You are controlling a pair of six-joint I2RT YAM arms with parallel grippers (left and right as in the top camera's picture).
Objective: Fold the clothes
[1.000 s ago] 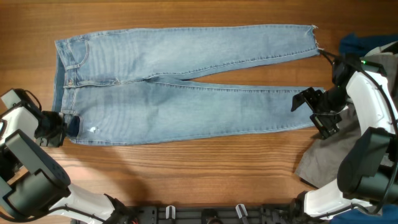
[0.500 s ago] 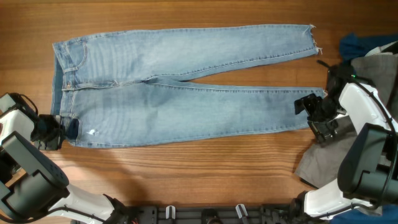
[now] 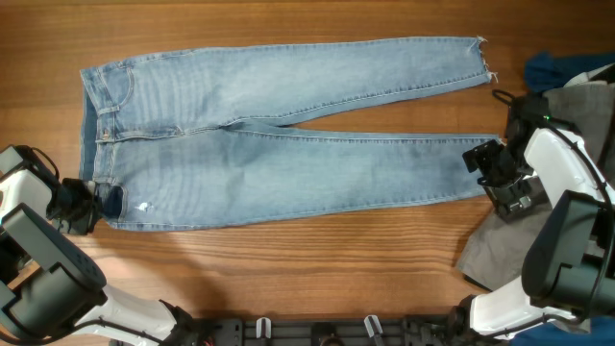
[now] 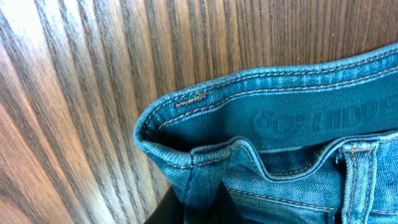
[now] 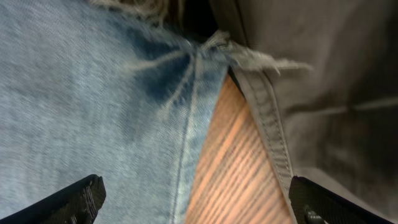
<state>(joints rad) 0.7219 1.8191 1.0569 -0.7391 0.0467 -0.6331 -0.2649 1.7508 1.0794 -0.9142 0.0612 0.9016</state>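
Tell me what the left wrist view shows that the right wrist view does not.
Only the left wrist view shows the jeans' waistband, its inner side turned up with printed letters. Only the right wrist view shows a frayed hem, a grey cloth beside it, and the open right gripper. Both show blue denim lying on the wooden table.

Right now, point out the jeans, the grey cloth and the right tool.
jeans (image 3: 240,178): overhead view, near leg's thigh.
grey cloth (image 3: 488,248): overhead view, left part.
right tool (image 5: 198,202): right wrist view, between its fingertips.
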